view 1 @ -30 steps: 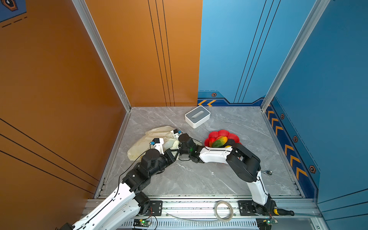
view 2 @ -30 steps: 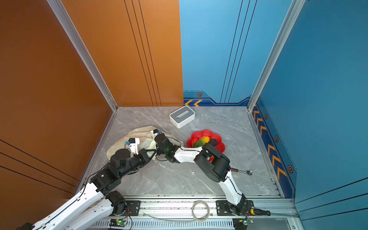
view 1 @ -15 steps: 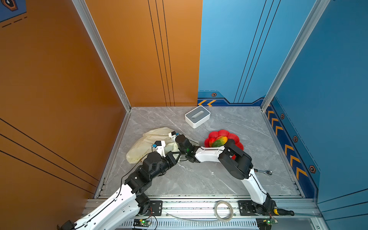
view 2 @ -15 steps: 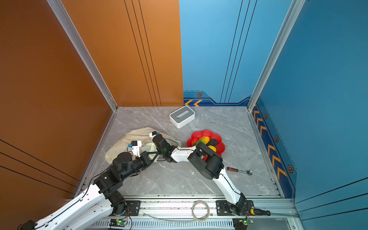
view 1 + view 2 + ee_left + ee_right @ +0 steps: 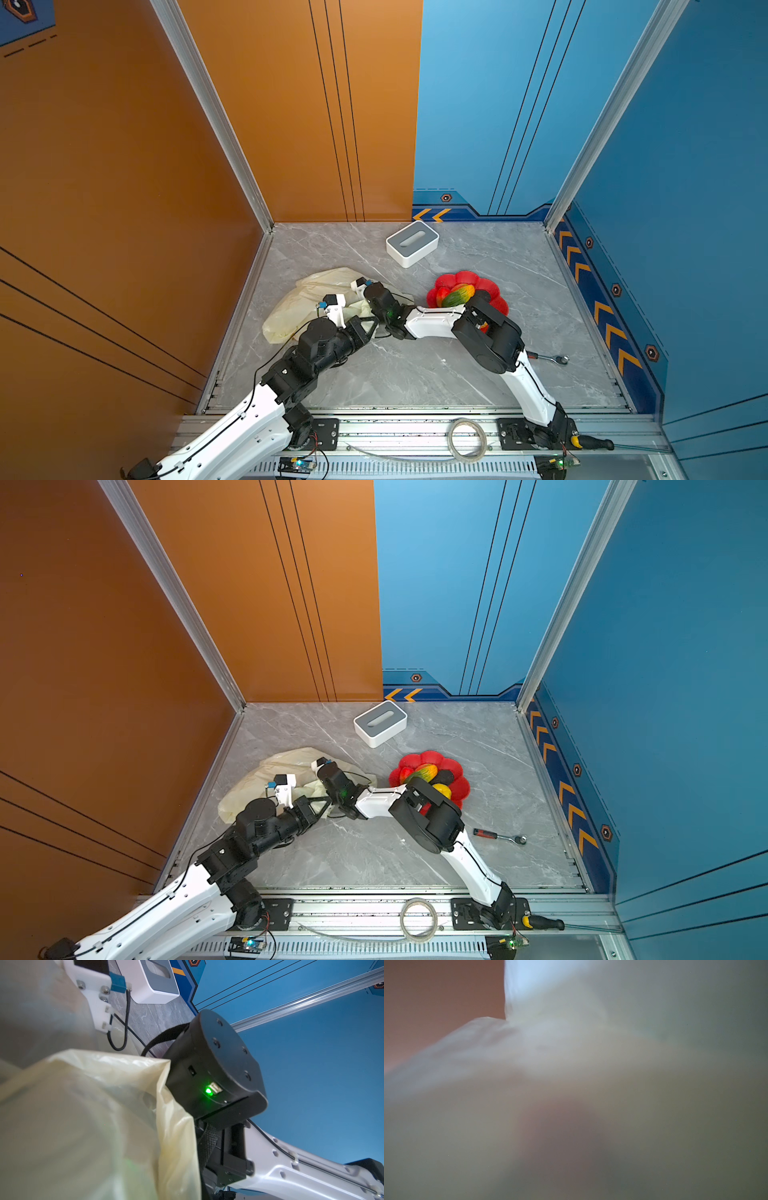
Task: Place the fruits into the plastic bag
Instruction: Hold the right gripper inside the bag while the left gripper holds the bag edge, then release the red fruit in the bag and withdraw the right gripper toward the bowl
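You have a translucent cream-yellow plastic bag [image 5: 305, 297] left of centre, a red flower-shaped dish [image 5: 492, 286], a red-yellow-green mango [image 5: 457, 296], a white box [image 5: 411, 243] with a grey top, and a grey white-veined marble bench [image 5: 415, 374].

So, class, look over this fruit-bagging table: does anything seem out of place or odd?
Yes. A ratchet wrench lies on the table near the red dish; a tool has no part in bagging fruit. The right wrist view is also all blur, probably the plastic bag against the lens.

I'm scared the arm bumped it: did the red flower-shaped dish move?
No. The red flower-shaped dish keeps its spot, nearer and right of the white-and-grey rectangular box.
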